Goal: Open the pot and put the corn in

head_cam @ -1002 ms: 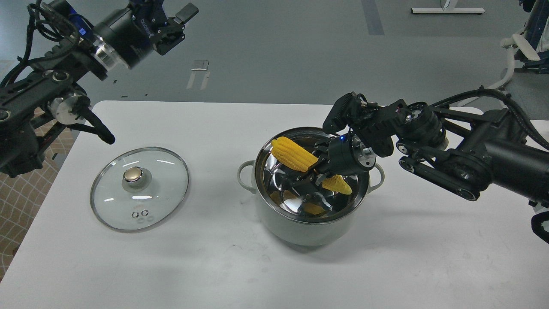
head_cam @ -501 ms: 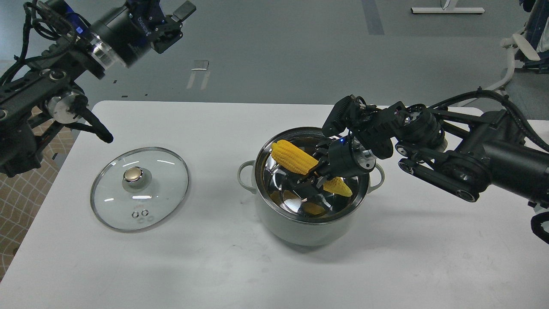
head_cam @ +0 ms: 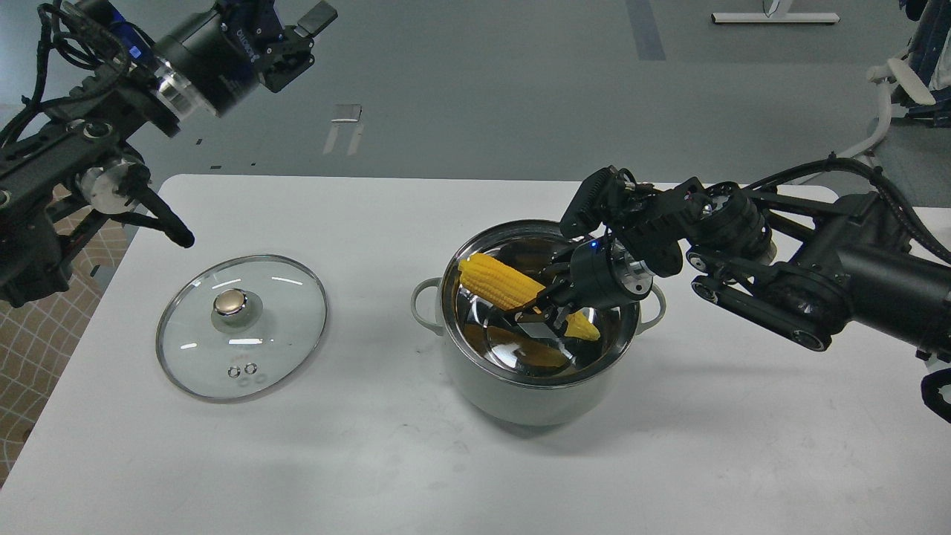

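- Our right gripper (head_cam: 548, 306) reached down into the pot (head_cam: 531, 386) and was opening around the middle of the corn (head_cam: 499, 281), whose thick end leaned on the pot's left rim while the thin tip pointed toward the right wall.
- The pot stood uncovered, right of the worktop's centre and nearer the right edge than the left.
- The glass lid (head_cam: 241, 327) lay flat, knob up, well apart from the pot and toward the left edge; nothing lay between the two.
- Our left gripper (head_cam: 293, 33) hung high beyond the far left corner, holding nothing; its fingers were wide apart.
- The worktop (head_cam: 371, 461) was plain white and matte.
- Beyond its far edge ran a grey floor (head_cam: 483, 89) with pale tape marks, and white frame parts showed at the upper right.
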